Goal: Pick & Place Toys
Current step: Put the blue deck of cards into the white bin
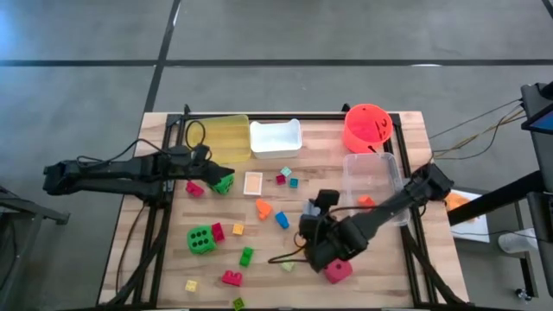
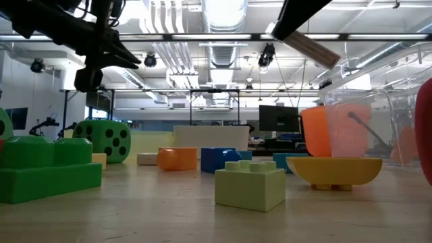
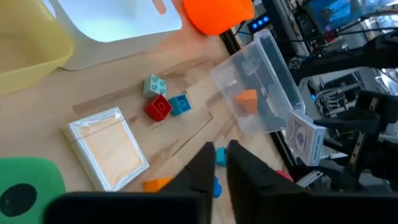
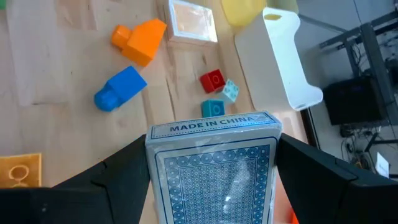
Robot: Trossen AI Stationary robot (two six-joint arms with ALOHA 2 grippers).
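My right gripper (image 4: 214, 148) is shut on a blue-backed pack of cards (image 4: 211, 180), raised over the table's middle right (image 1: 321, 207). The left wrist view shows that pack (image 3: 305, 137) too. My left gripper (image 3: 217, 160) hovers at the table's left (image 1: 216, 175), its fingers nearly together with nothing between them, beside a green die (image 1: 224, 183) and a pink brick (image 1: 194, 187). A second pack with an orange face (image 1: 253, 182) lies flat on the table. Another green die (image 1: 201, 239), a pink die (image 1: 338, 270) and small bricks (image 1: 262, 208) rest on the wood. My right gripper pinches the pack by its two long edges (image 4: 157, 180) between its two fingers (image 4: 121, 174), which lie along those edges. The printed end (image 4: 211, 124) sticks out past the fingertips. The pack's patterned face is toward the wrist camera, and the pack is lifted clear of the table.
Along the far edge stand a yellow tray (image 1: 226, 138), a white tray (image 1: 275, 136) and an orange-red bucket (image 1: 367, 127). A clear tray (image 1: 371, 177) holding an orange brick sits at the right. Loose bricks (image 1: 232, 277) dot the near half.
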